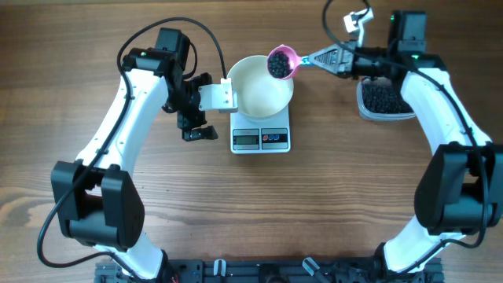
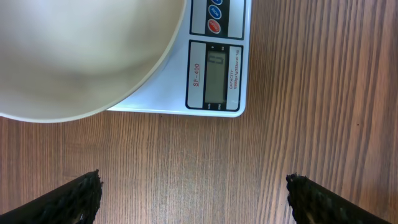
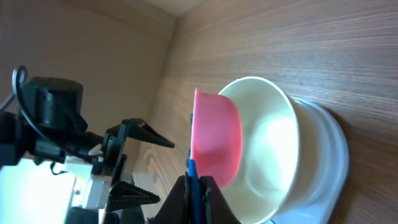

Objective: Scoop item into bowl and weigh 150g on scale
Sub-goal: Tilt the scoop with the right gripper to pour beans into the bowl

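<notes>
My right gripper [image 1: 321,56] clamped the scoop [image 1: 284,60], beads [image 1: 278,65] inside, at the bowl's [image 1: 253,93] 1 o'clock. My left gripper [image 2: 194,200] stood with jaws apart.

Lower centre: bare table [image 1: 259,212], open passage. Upper centre: bowl [image 1: 251,94] on scale [image 1: 261,138], loaded scoop [image 1: 281,63] above its rim. Upper right: tub [image 1: 385,101].

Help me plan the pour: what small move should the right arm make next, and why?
Probably tip the pink scoop over: the right end effector holds it, full of black beads, above the rim of the white bowl, which looks empty on the scale.
</notes>
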Controlling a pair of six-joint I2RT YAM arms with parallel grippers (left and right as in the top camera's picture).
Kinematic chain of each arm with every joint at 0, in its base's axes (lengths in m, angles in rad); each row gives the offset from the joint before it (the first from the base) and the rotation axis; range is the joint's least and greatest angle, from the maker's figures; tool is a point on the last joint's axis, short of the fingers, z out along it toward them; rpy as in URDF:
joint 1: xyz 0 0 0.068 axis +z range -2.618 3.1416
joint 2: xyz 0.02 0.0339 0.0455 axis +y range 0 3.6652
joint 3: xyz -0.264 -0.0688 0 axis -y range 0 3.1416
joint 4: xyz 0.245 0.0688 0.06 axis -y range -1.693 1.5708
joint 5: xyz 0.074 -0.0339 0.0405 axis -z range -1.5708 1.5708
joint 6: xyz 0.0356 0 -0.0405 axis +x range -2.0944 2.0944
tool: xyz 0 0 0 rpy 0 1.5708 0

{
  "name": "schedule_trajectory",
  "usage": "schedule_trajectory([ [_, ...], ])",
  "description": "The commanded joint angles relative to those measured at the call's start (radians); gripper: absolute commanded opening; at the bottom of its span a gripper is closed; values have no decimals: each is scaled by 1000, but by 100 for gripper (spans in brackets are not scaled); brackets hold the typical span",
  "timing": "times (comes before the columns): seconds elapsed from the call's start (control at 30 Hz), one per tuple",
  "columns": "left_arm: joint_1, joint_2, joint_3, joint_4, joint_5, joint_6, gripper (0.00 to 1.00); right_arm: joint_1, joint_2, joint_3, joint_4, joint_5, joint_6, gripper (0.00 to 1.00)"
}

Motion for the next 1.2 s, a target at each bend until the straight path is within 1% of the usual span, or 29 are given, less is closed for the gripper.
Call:
schedule_trajectory([
  [0.0, 6, 2, -8, 0, 27, 19, 100, 40, 10, -2, 30, 12, -63, 4],
  [0.13, 6, 2, -8, 0, 27, 19, 100, 63, 10, -2, 40, 15, -153, 4],
  [0.3, 6, 2, -8, 0, 27, 19, 100, 63, 5, 8, 54, 52, -162, 4],
  [0.37, 6, 2, -8, 0, 27, 19, 100, 63, -10, 33, 40, 58, -197, 4],
  [0.43, 6, 2, -8, 0, 27, 19, 100, 64, -39, 49, 35, 104, -207, 4],
  [0.5, 6, 2, -8, 0, 27, 19, 100, 64, -84, 50, 29, 189, -216, 4],
  [0.67, 6, 2, -8, 0, 27, 19, 100, 69, -156, 50, -88, 298, -395, 4],
  [0.77, 6, 2, -8, 0, 27, 19, 100, 89, -156, 50, -124, 303, -457, 4],
  [0.87, 6, 2, -8, 0, 27, 19, 100, 127, -156, 50, -134, 353, -519, 4],
  [1.0, 6, 2, -8, 0, 27, 19, 100, 199, -156, 50, -133, 498, -626, 4],
  [1.17, 6, 2, -8, 0, 27, 19, 100, 236, -156, 50, -133, 561, -722, 4],
])
